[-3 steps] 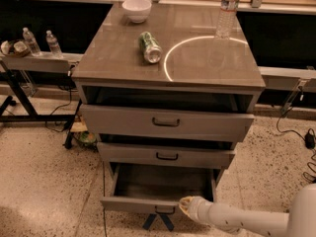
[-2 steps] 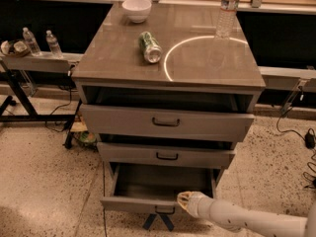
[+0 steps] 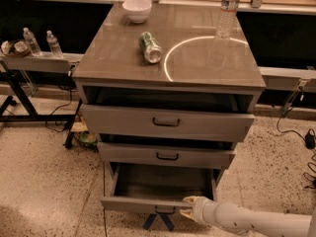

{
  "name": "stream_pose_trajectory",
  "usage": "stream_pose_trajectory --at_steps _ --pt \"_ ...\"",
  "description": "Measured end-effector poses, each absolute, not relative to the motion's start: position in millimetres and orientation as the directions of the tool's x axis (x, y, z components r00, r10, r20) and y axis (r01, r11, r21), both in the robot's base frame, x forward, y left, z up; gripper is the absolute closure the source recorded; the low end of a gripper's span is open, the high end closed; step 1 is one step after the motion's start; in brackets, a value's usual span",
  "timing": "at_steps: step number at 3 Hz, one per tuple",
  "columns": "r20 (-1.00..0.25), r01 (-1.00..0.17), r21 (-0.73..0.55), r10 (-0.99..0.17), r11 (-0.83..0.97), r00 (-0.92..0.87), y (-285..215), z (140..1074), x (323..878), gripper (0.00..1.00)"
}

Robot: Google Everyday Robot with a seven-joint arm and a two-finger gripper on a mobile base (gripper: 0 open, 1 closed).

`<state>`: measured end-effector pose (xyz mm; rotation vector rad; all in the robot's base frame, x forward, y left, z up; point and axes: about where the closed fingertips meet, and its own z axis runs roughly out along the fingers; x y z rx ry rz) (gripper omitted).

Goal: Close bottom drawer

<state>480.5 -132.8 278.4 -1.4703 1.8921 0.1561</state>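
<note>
The bottom drawer is the narrowest grey wood-grain front, with a small dark bar handle. It stands pulled out, and its plain grey box shows empty. My gripper comes in from the lower right on a cream arm. It is at the drawer front's top edge, just right of the handle. Its two fingertips sit slightly apart, open and holding nothing.
The mid-width drawer and the widest top drawer above also stand partly out. On the cabinet top are a green can, a white bowl and a water bottle. A side shelf holds bottles at the left. Cables lie at the right.
The gripper stays at the bottom drawer's front edge near the handle, and the arm behind it has sunk lower in view. The drawer has not visibly moved.
</note>
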Motion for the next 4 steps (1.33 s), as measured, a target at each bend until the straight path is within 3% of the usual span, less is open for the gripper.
stream_pose_trajectory --at_steps 1,2,4 --pt "-0.574 -0.898 -0.273 -0.808 0.344 -0.135 -152 257 458 0.79" --pt "-0.575 -0.900 -0.254 -0.804 0.354 -0.154 -157 241 455 0.99" --pt "-0.575 -0.886 -0.303 -0.809 0.350 -0.123 -166 228 467 1.00"
